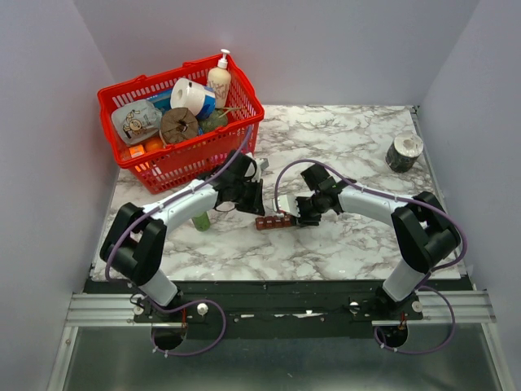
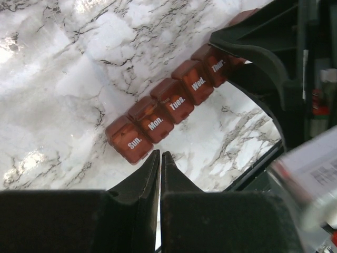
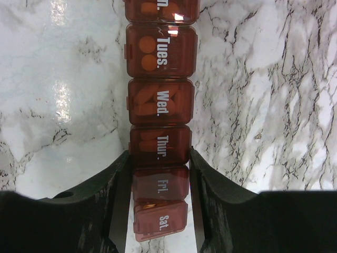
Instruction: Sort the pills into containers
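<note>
Where the marble desk (image 1: 350,138) spreads in front of a red wire basket (image 1: 195,159) packed with household goods, two arms meet over a weekly pill organizer (image 1: 273,221).
A grey roll (image 1: 404,152) stands well apart at the desk's far right. The dark red organizer lies flat near the middle of the desk, just in front of the basket, its lids down and marked Sun. to Sat. The right pincer (image 3: 158,174) clamps the strip across its narrow width at the Thur. and Fri. compartments, one finger on each long side. The left pincer (image 2: 159,155) is closed on nothing, its tips together just beside the Sun. end; whether they touch it I cannot tell. Orange pills (image 3: 149,52) show through the Tues. and Wed. lids.
</note>
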Controlling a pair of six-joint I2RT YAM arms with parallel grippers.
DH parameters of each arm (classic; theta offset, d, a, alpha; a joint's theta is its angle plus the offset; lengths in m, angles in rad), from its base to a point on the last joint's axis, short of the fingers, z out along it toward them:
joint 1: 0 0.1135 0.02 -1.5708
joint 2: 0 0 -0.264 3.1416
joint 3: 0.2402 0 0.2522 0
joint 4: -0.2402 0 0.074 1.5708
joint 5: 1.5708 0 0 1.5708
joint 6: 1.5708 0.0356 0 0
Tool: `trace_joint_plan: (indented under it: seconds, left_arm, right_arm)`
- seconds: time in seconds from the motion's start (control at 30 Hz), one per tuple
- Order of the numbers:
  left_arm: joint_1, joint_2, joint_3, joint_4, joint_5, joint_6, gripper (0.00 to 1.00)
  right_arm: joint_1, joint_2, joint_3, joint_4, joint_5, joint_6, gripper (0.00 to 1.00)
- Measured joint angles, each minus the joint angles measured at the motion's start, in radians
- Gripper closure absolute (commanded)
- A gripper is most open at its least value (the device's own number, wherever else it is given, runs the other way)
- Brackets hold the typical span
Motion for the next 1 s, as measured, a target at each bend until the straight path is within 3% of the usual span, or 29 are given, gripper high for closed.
trace_joint_plan:
  seconds: [0.2, 0.53, 0.6, 0.73, 1.0]
  left_arm:
    - [-0.005, 0.121, -0.038, 0.036, 0.032, -0.012, 0.89]
    - [-0.012, 0.121, -0.044, 0.073, 0.037, -0.008, 0.85]
    - [-0.012, 0.113, -0.042, 0.062, 0.029, -0.003, 0.83]
    - [-0.012, 0.068, -0.034, 0.014, -0.003, 0.002, 0.64]
    - [0.004, -0.157, -0.014, -0.002, -0.089, 0.022, 0.37]
  right_arm:
    - [0.000, 0.002, 0.003, -0.001, 0.000, 0.000, 0.74]
    - [0.000, 0.004, 0.005, -0.001, 0.002, 0.000, 0.73]
    - [0.000, 0.004, 0.005, -0.001, 0.002, 0.001, 0.69]
    - [0.000, 0.004, 0.006, -0.001, 0.002, 0.005, 0.56]
    - [0.000, 0.005, 0.006, -0.004, 0.000, 0.029, 0.20]
